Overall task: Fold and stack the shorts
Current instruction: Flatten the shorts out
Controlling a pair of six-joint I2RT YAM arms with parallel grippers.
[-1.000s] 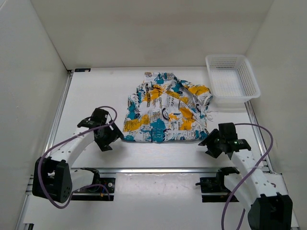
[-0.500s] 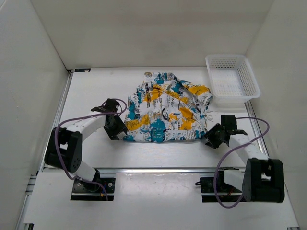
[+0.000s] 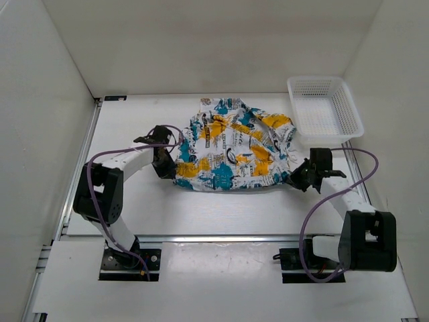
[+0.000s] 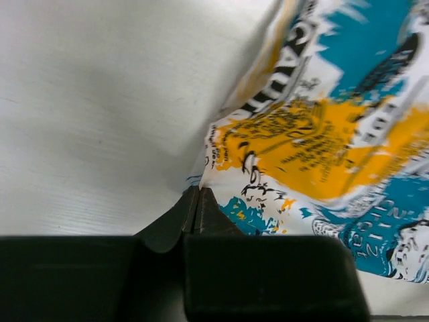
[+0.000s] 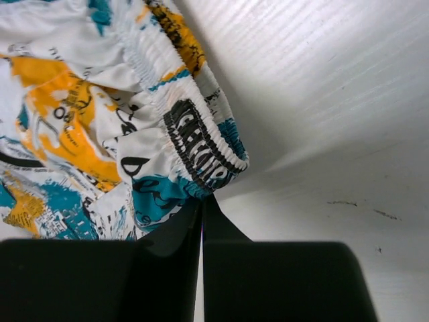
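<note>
Left gripper [image 3: 163, 163]: your fingers [image 4: 167, 228] are pressed flat together with no gap. The printed hem runs right into their tips, so read this as a pinch on cloth.
Right gripper [image 3: 301, 178]: same story. The two tips meet in a thin line, and the elastic waistband [image 5: 201, 151] corner sits right at that line, clamped between them.
Shorts [image 3: 231, 151]: they span the gap between your two pairs of fingers, one near corner in each. The cloth just beyond the tips looks raised off the table [image 3: 127, 134], with shadow showing under it in both wrist views. The far part lies rumpled on the surface.
Done so far: both near corners are gripped and that is about all. No crease shows yet; the garment looks bunched, not doubled over.
Left to do: carry the held edge away from your fingers and over the far part, lay it flat, let go, then probably fold once more and put the shorts where the stack goes — so most of the job is ahead.
Basket [image 3: 325, 107]: it stands beyond your right fingertips, near the cloth. Nothing shows inside it from above.
</note>
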